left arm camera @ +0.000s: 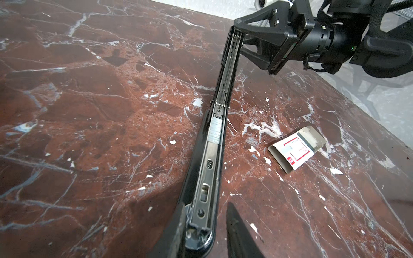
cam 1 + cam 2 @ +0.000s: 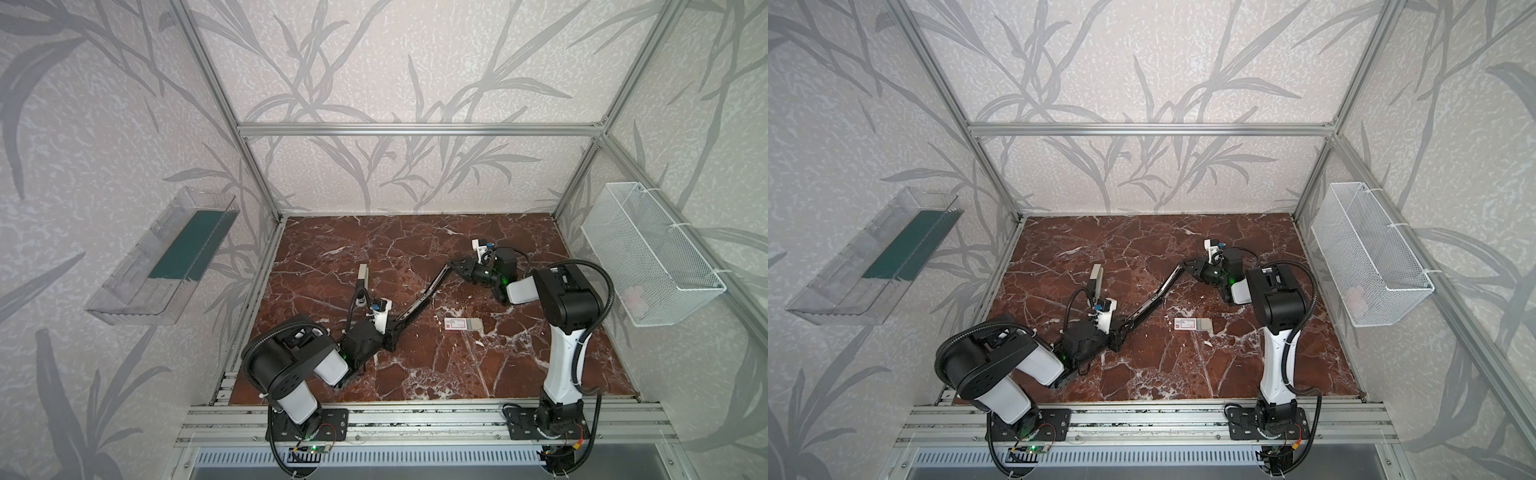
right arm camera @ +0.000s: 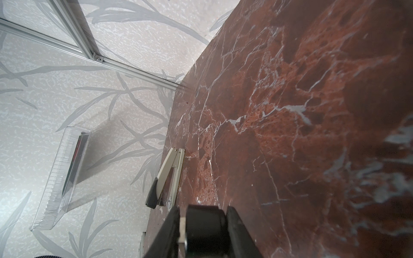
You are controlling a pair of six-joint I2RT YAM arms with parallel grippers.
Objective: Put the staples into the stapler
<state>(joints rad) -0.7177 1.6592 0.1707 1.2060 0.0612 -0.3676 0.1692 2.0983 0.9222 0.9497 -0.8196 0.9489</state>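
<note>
A black stapler [image 2: 419, 297] [image 2: 1148, 301] is folded out into one long line across the table in both top views. My right gripper [image 2: 453, 264] [image 3: 203, 208] is shut on its far end. My left gripper [image 2: 390, 332] [image 1: 206, 210] stands open around its near rounded end. One finger lies against the stapler's side and the other is a little apart from it. In the left wrist view a short grey strip of staples [image 1: 215, 131] lies in the open metal channel of the stapler [image 1: 201, 185]. The white box with red print [image 2: 463, 324] [image 1: 297, 149] lies beside it, one end open.
A beige stapler [image 2: 362, 276] [image 3: 167, 176] lies on the table to the left, behind my left arm. A clear plastic tray [image 2: 162, 257] hangs on the left wall. On the right wall hangs a white wire basket [image 2: 648, 253].
</note>
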